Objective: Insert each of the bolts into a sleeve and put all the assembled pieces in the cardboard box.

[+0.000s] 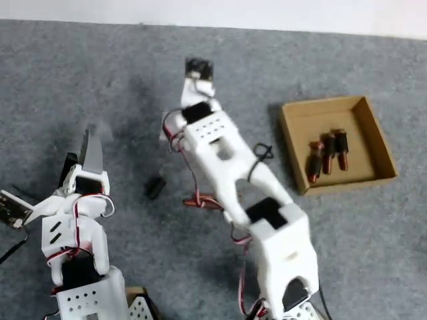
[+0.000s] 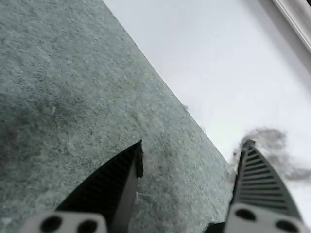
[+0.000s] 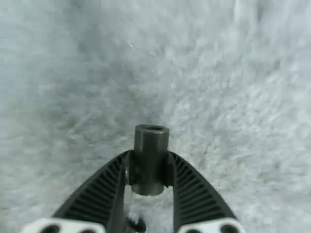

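Pinched across the barrel between the ribbed fingers [image 3: 107, 189] of the right gripper [image 3: 148, 162]: a dark sleeve [image 3: 151, 141], open mouth pointing away from the wrist, jaws closed down to its width and no further. Looks like rigid metal, small and probably light for the arm, yet smooth and round, so likely to roll or twist in a loose pinch. Best taken mid-barrel as here, leaving the mouth free for a bolt. Spread wide and holding nothing, by contrast: the left gripper [image 2: 194, 145], over the grey mat [image 2: 58, 97] near its edge, with a pale surface [image 2: 218, 63] beyond. In the high view, the right arm's tip in the upper middle of the frame, the left arm's at the left. Between the two arms, a little left of centre, lying loose on the mat: one small dark piece [image 1: 155, 187], too small to call bolt or sleeve. At the right of the frame, the cardboard box [image 1: 291, 143], with three assembled pieces [image 1: 327, 155] lying side by side inside, coppery along one part and dark along the other. Hidden behind the fingers: the sleeve's near end. Too dark to judge: whether the bore is empty. From above, hard to separate the sleeve from the gripper around it.
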You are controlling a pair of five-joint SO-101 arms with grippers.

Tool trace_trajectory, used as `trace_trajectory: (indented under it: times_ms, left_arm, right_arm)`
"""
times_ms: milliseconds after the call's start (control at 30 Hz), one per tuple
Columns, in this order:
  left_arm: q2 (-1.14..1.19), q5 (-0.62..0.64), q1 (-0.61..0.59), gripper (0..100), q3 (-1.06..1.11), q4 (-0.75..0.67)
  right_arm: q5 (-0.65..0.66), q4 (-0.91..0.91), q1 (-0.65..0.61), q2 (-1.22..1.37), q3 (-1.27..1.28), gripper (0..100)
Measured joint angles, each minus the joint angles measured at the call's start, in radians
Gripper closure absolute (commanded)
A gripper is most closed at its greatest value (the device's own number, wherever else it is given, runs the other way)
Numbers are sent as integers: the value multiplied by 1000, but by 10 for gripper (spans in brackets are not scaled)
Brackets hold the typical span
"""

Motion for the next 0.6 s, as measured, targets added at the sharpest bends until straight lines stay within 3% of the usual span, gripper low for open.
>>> trace_trajectory:
  times_ms: [400, 600]
  left_arm:
    - [0, 0, 17, 702, 0, 0]
    - [0, 0, 20, 702, 0, 0]
  right_arm:
    - [32, 172, 184, -376, 0, 995]
    - [120, 258, 244, -502, 0, 995]
